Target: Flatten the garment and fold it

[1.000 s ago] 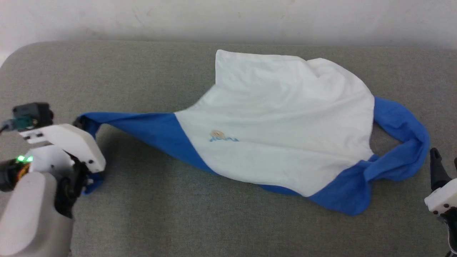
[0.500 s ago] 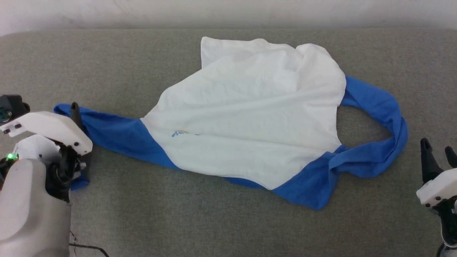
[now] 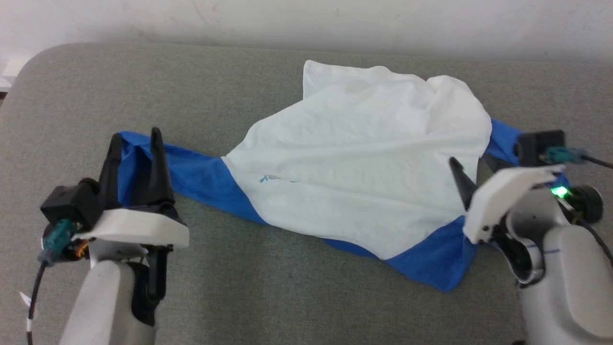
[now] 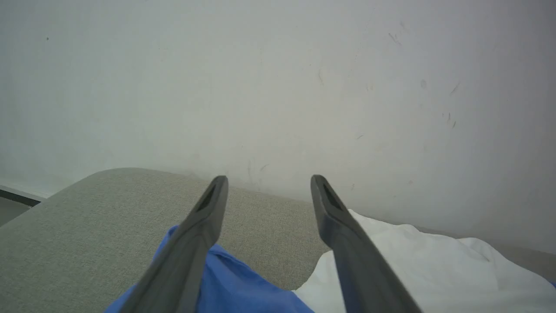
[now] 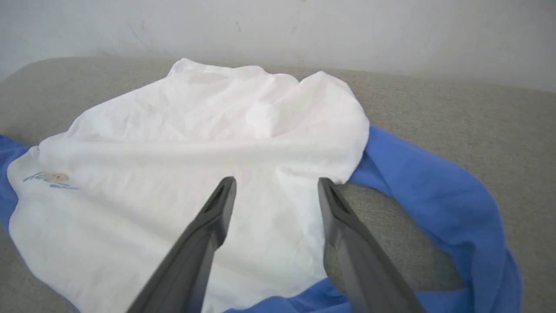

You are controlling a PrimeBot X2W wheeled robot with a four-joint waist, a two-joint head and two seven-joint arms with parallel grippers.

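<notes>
A pale wall (image 3: 306,19) is seen beyond both grippers, and a grey padded surface (image 3: 287,297) is spread under them. The garment (image 3: 364,158) is laid crumpled on this surface, between the two grippers. One blue sleeve (image 3: 196,175) is stretched toward the left gripper (image 3: 135,136), whose fingers are held spread. The sleeve end lies beneath them and nothing is pinched. The other blue sleeve (image 5: 434,187) is curled in a loop just right of the right gripper (image 5: 277,181), which is also held spread, above the wrinkled white body, and grasps nothing. The small chest print (image 5: 52,178) is found well to its left.
</notes>
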